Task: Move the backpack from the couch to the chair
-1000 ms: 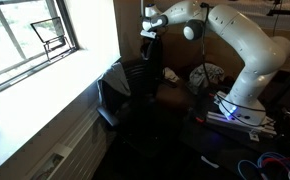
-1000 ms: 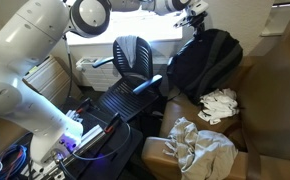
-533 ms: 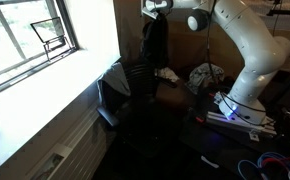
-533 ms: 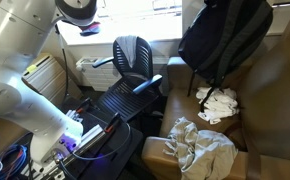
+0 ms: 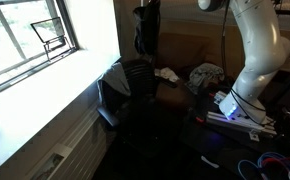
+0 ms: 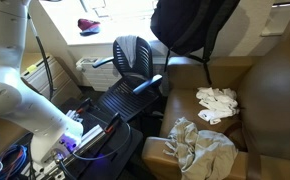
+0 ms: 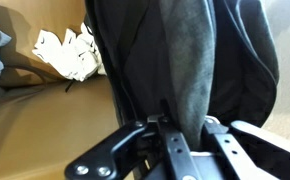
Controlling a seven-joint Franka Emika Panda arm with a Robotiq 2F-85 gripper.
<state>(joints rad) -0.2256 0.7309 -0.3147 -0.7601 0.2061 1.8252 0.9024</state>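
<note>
The black backpack (image 6: 193, 24) hangs in the air above the brown couch (image 6: 255, 95), with a strap dangling below it. It also shows in an exterior view (image 5: 147, 28) as a dark shape at the top. In the wrist view my gripper (image 7: 183, 128) is shut on a grey strap of the backpack (image 7: 185, 60), whose black body hangs beneath. The gripper itself is above the top edge of one exterior view and right at the top edge of the other. The black office chair (image 6: 132, 62) stands to the left of the couch; it also shows in an exterior view (image 5: 120, 85).
White cloths (image 6: 217, 102) lie on the couch seat, and a grey cloth (image 6: 200, 145) lies on the couch arm in front. The window (image 5: 30, 35) and sill are beside the chair. The robot base (image 5: 237, 108) and cables stand nearby.
The backpack has risen higher. The arm has lifted, taking the gripper out of one exterior view and to the top edge of the other.
</note>
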